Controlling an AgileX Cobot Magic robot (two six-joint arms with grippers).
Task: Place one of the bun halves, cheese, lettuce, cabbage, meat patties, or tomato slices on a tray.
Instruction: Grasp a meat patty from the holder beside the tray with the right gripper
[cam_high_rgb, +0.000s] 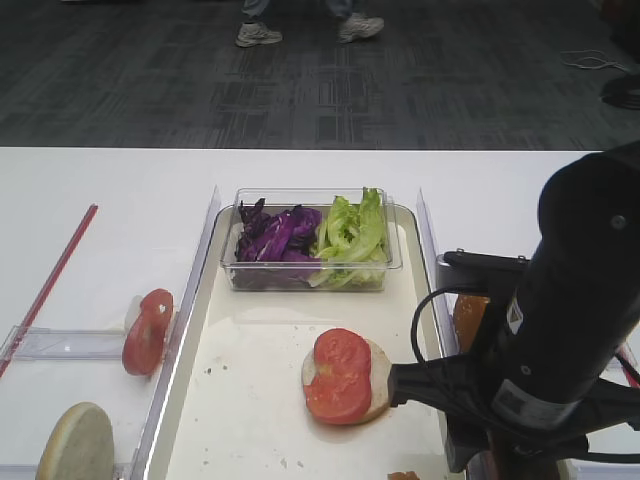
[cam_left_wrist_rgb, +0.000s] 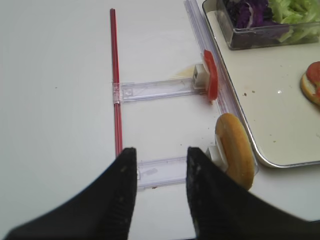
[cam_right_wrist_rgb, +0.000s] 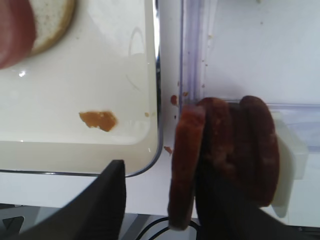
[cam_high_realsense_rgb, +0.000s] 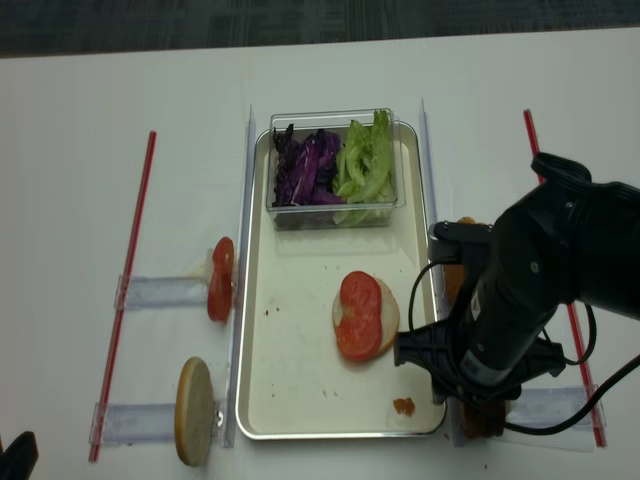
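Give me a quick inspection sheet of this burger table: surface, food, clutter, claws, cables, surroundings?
Surface: white table.
Job's things: tray holds a bun half topped with tomato slices; clear tub holds cabbage and lettuce; meat patties stand on edge right of the tray.
Clutter: orange smear on the tray.
Claws: left claw open, empty; right claw open, one finger at the patties.
Cables: black cable on the right arm.
Surroundings: dark carpet, someone's shoes.

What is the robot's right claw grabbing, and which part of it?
The right gripper has its jaws either side of the upper edge of the front round reddish-brown meat patty, not yet clearly clamped. The left gripper holds nothing.
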